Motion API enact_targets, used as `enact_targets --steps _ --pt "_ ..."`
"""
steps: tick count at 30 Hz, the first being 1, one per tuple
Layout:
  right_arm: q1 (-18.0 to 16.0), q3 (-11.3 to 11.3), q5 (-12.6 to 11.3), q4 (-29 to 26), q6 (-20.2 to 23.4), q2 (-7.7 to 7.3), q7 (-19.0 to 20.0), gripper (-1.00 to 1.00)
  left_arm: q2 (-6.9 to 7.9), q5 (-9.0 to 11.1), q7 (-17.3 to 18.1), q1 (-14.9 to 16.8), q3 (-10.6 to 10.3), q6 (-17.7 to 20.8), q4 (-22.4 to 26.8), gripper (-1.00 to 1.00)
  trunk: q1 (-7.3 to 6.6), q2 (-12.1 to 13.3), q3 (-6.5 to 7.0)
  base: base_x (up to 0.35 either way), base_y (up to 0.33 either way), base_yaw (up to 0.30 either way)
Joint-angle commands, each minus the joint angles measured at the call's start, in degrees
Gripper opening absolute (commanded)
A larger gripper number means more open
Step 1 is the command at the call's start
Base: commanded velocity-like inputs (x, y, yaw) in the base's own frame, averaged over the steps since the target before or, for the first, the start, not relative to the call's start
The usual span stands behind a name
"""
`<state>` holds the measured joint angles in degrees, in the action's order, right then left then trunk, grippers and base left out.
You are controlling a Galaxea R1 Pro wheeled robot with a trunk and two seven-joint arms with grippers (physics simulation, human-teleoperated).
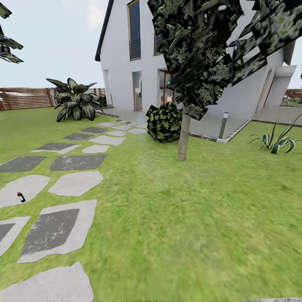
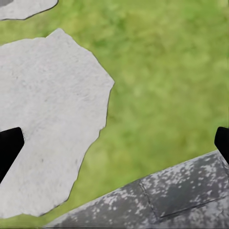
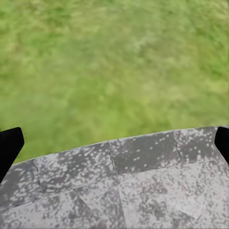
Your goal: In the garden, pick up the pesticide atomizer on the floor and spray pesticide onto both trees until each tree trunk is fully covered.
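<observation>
The pesticide atomizer (image 1: pixel 21 196), a tiny black bottle with a red-and-white top, lies on a pale grey stepping stone (image 1: pixel 25 188) at the left of the head view. One tree (image 1: pixel 197 50) with jagged dark foliage stands ahead on the lawn, and its straight grey-beige tree trunk (image 1: pixel 183 138) rises from the grass. My left gripper (image 2: pixel 115 145) hangs open over grass and a pale stone, its black fingertips (image 2: pixel 9 148) far apart. In the same way my right gripper (image 3: pixel 114 145) is open above the grass, with nothing between its fingers.
A path of light and dark stepping stones (image 1: pixel 77 162) runs up the left toward the white house (image 1: pixel 126 50). A round bush (image 1: pixel 164 122) and a lamp post (image 1: pixel 223 125) stand by the terrace. A broad-leaved plant (image 1: pixel 75 100) and a slat fence (image 1: pixel 25 97) sit at the back left.
</observation>
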<state>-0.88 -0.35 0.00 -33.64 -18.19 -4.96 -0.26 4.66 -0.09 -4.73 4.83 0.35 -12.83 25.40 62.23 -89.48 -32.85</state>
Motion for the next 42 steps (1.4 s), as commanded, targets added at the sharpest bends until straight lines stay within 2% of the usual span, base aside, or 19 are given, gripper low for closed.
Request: enact_targets --steps 1,6,23,26,40,42 --pt "0.0 0.0 0.0 -0.01 0.0 0.0 0.0 1.0 0.0 0.0 -0.01 0.0 0.0 0.0 0.0 1.0 0.23 -0.42 -0.25 0.0 0.0 0.227" --pt "0.0 0.0 0.0 -0.02 0.0 0.0 0.0 1.0 0.0 0.0 -0.02 0.0 0.0 0.0 0.0 1.0 1.33 -2.42 -1.42 0.0 0.0 0.235" --pt "0.0 0.0 0.0 0.03 0.0 0.01 0.0 1.0 0.04 0.17 -0.02 0.0 0.0 0.0 0.0 1.0 1.33 -2.42 -2.28 0.0 0.0 0.248" --pt "0.0 0.0 0.0 0.02 0.0 0.03 0.0 1.0 0.07 0.18 -0.02 0.0 0.05 0.0 0.0 1.0 1.98 -3.63 -2.97 0.0 0.0 0.249" --pt "0.0 0.09 0.0 0.03 0.0 0.03 0.0 1.0 0.04 0.27 -0.02 0.0 0.09 0.0 0.18 1.0 1.98 -3.63 -3.49 0.0 0.0 0.254" --pt "0.0 0.1 0.0 0.0 0.0 0.04 0.05 1.0 0.02 0.27 -0.02 0.0 0.09 0.0 0.18 1.0 2.42 -4.43 -3.85 0.0 0.0 0.127"
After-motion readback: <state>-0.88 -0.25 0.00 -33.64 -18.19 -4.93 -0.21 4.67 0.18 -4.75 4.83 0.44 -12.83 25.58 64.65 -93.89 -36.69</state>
